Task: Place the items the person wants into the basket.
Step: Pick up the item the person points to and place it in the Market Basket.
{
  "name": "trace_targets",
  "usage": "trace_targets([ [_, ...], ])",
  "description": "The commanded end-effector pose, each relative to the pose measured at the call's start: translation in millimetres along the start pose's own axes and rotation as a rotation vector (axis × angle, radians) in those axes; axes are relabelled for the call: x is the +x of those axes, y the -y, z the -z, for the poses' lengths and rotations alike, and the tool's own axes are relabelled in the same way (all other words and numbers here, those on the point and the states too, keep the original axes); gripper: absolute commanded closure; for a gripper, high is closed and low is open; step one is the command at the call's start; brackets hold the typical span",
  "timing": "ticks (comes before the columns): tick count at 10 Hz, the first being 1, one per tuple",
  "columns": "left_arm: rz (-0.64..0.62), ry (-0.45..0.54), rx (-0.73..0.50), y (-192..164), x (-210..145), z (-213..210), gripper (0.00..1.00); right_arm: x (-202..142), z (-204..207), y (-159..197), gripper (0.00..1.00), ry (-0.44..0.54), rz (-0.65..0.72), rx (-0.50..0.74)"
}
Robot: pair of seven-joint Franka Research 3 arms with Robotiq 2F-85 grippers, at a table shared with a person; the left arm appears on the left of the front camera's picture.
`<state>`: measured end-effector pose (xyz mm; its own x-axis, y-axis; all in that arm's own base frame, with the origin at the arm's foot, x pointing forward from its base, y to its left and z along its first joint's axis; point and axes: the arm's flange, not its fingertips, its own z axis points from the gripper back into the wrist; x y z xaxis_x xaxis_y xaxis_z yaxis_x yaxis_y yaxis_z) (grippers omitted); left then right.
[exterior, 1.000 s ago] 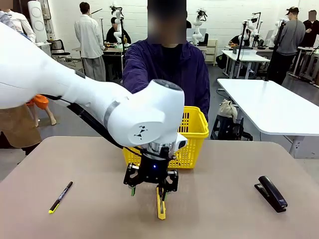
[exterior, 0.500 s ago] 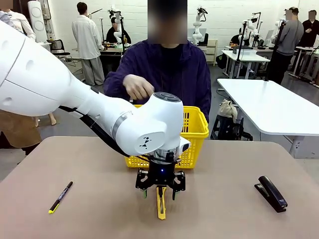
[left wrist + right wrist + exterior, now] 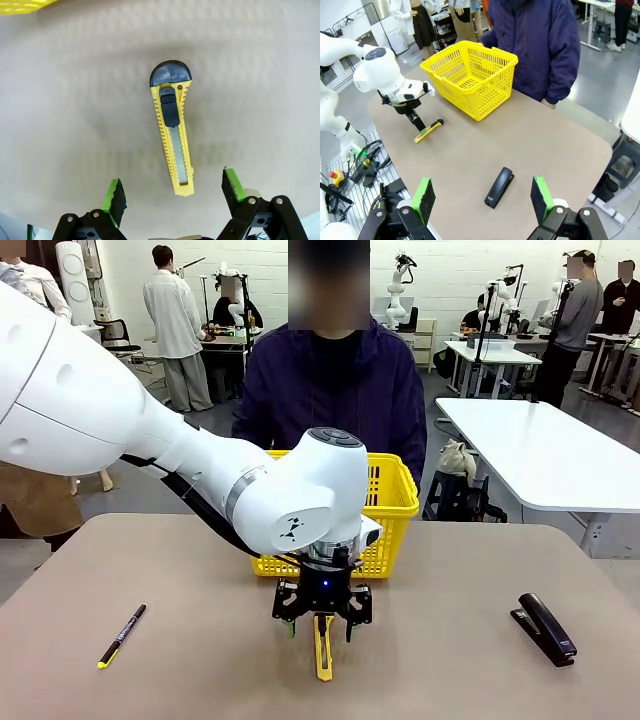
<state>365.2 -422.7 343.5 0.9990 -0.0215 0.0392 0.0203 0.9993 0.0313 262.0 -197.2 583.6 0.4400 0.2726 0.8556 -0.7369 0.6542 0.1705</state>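
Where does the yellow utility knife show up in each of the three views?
Front view: utility knife low centre, under the left gripper.
Left wrist view: knife mid-frame, between the open fingers.
Right wrist view: knife left of centre, on the table.
Shared landmark: the yellow basket, just beyond it.

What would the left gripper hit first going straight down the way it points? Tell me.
The utility knife. The left gripper points down at the table with jaws open, the knife's blade end between its fingers. Depth is unclear, but the knife probably comes first, then the tabletop.

White arm point(image 3: 150, 440) (black cable point(image 3: 190, 502))
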Motion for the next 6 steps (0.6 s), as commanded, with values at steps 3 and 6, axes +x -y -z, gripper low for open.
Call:
trace_targets([
  [3,0.003,-0.017,-0.006,-1,7,10,0.0,0,1,1,0.0,0.031,-0.012,0.011],
  [6,0.04,0.006,0.002,5,12,31,0.0,0,1,1,0.0,0.031,-0.012,0.011],
])
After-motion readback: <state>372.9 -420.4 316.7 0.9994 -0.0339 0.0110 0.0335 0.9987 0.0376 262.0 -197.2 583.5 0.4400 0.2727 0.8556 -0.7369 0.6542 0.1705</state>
